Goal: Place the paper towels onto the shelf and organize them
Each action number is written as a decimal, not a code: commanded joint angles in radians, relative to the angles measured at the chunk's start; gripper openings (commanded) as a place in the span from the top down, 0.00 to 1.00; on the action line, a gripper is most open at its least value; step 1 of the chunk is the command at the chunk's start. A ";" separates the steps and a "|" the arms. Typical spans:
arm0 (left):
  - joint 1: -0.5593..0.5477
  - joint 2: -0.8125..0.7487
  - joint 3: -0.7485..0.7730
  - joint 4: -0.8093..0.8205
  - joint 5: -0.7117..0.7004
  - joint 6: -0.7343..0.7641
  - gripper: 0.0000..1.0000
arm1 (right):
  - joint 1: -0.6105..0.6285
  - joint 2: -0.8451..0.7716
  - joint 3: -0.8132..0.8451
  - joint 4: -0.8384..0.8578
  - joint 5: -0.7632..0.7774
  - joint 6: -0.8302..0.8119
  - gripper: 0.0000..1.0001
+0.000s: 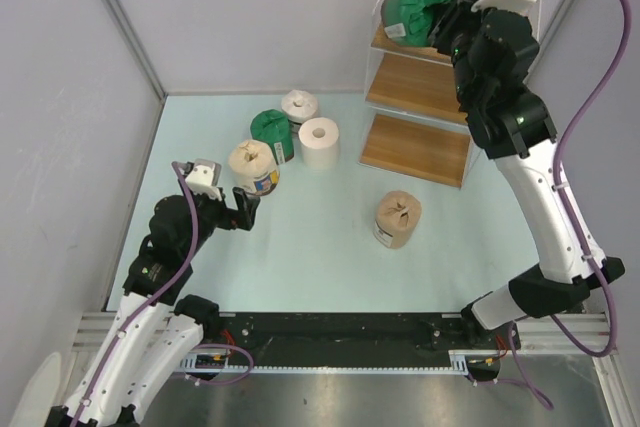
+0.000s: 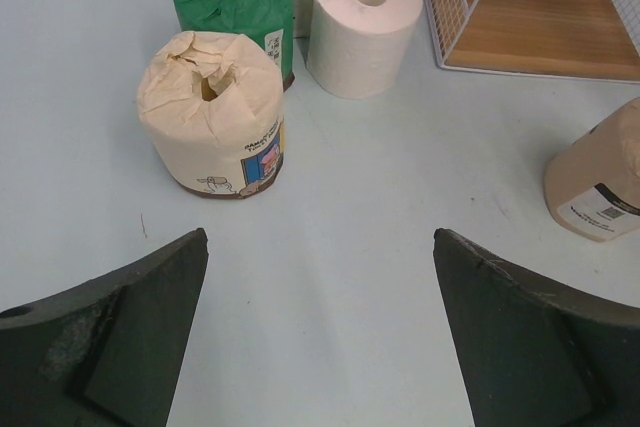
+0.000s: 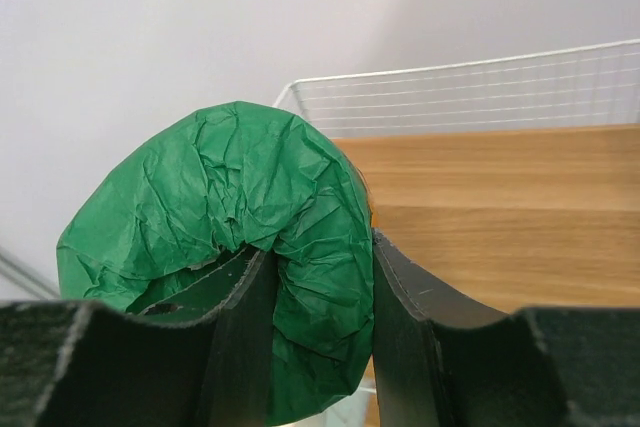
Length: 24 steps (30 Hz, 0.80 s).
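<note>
1 green roll [image 1: 425,2] clamped in right gripper [image 3: 322,267] at shelf [image 1: 415,82] top tier, far-right corner; left gripper [image 2: 320,247] wide open, empty, facing cream roll [image 2: 212,112] toward left edge.

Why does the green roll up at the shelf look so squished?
The right gripper is pinching the green roll by its wall, one finger in the middle hole, so the wrap bulges and crumples. It hangs tilted at the shelf's top board. The other rolls on the table stand upright.
</note>
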 commanded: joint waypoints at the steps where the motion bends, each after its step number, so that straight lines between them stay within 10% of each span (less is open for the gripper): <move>1: -0.014 0.000 -0.005 0.011 0.012 0.003 0.00 | -0.083 0.029 0.131 -0.070 -0.122 0.026 0.76; 24: -0.038 0.005 -0.005 0.005 0.004 0.005 0.00 | -0.301 0.225 0.308 -0.150 -0.319 0.092 0.72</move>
